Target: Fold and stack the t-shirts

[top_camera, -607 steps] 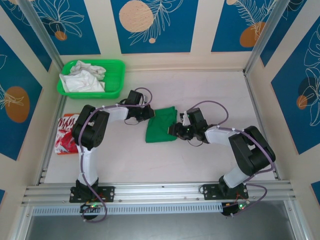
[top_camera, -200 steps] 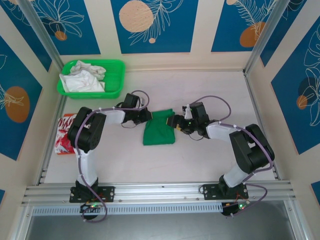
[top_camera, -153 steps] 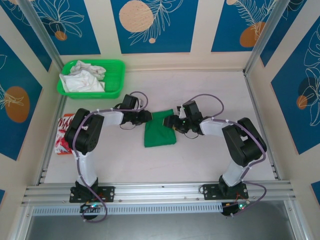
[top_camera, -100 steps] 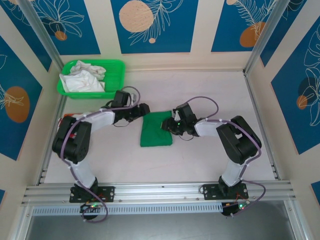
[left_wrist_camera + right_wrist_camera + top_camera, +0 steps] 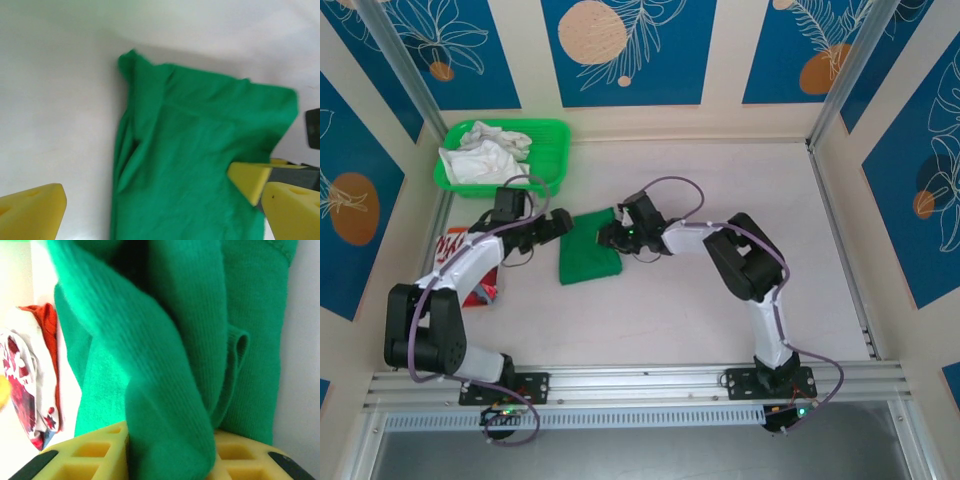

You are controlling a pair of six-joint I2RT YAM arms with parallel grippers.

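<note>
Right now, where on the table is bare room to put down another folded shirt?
Free: the wide patch between the right arm and the right wall; the far strip right of the green basket; the near strip in front of the green t-shirt. Crowded: left centre, around the left gripper, the right gripper and the red t-shirt.

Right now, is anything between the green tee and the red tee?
Yes. The left arm lies over the red tee, and the open left gripper sits beside the green tee, between them.
</note>
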